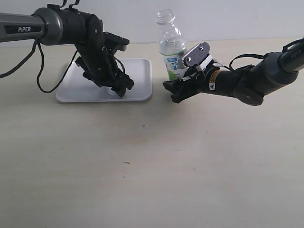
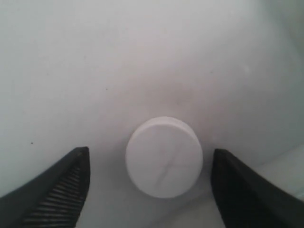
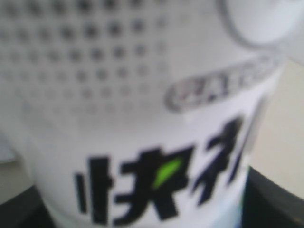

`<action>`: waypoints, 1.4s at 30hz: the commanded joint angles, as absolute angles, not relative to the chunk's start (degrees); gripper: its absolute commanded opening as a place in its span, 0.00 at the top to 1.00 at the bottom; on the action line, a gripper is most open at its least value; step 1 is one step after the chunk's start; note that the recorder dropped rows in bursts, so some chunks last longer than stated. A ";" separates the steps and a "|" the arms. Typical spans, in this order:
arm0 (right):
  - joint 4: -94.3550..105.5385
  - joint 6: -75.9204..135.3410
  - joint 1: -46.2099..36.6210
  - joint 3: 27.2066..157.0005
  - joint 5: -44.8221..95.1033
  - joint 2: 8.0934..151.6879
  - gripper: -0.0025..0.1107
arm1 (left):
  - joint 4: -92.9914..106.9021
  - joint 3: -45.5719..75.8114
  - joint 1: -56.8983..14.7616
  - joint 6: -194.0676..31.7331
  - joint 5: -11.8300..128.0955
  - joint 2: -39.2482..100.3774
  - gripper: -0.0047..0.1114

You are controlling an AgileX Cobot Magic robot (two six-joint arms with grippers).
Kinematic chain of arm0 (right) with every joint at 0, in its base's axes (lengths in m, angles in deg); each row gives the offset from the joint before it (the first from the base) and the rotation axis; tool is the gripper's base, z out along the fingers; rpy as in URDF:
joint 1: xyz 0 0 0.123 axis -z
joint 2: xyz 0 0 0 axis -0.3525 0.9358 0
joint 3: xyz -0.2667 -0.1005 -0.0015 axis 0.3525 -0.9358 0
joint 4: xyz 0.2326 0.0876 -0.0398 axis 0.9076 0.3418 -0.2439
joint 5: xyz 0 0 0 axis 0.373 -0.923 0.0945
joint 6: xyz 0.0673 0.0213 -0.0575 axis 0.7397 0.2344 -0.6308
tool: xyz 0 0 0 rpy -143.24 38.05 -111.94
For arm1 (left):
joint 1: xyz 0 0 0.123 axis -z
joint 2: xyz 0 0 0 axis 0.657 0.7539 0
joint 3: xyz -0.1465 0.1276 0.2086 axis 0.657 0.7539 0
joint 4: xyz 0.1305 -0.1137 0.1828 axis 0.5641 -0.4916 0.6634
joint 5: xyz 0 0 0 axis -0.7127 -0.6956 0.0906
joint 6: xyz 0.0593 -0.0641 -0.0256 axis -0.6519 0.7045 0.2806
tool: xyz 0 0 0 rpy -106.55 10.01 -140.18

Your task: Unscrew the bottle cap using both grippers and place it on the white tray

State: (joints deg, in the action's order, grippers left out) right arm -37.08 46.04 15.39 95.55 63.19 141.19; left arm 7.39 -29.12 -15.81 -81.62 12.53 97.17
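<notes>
The small round white plastic screw cap (image 2: 164, 156) is, by my judgement, very light and stiff, with a smooth flat top that offers no purchase; the place to take it is across its side wall, from above, with a gentle pinch, since a hard or off-centre squeeze could make it squirt out or skate over the slick surface under it; dropped, it would likely bounce or roll rather than break. It looks like a plain low disc, matt white, its top marked by a faint crease-like line, barely standing out from the white beneath; it lies flat on the shallow white rectangular tray (image 1: 140, 71) with rounded corners and a raised rim, inside the rim and toward the near edge. The black left hand (image 2: 149, 154) hangs right over it, open; its ribbed dark fingers (image 2: 71, 178) stand on either side of the cap with a clear gap each way, touching nothing. Just beside the tray stands the slim clear plastic bottle (image 1: 171, 45) with a white, blue and green label, leaning to the left, its neck bare; the right hand (image 1: 175, 89), with a grey screwed plate, is closed around the bottle's lower, labelled part, holding it steady; thin clear plastic of this kind probably dents under a hard squeeze. Tray and bottle rest on the pale table (image 1: 142, 166); the placing appears done.
</notes>
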 commanded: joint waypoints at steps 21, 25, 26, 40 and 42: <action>-37.13 60.64 15.27 95.58 63.72 140.86 0.98 | 7.82 -29.44 -15.92 -80.80 12.02 90.72 0.36; -38.48 60.50 15.27 95.58 63.92 140.86 0.90 | 7.82 -29.44 -15.92 -80.80 12.02 90.72 0.36; -38.48 60.50 15.27 95.58 63.92 140.86 0.87 | 7.82 -29.44 -15.92 -80.80 12.02 90.72 0.36; -42.83 60.66 15.27 95.58 66.99 140.86 0.24 | 7.82 -29.44 -15.92 -80.46 12.02 90.72 0.36; -42.83 60.54 15.27 95.58 66.99 140.86 0.20 | 7.82 -29.44 -15.92 -80.35 12.02 90.72 0.36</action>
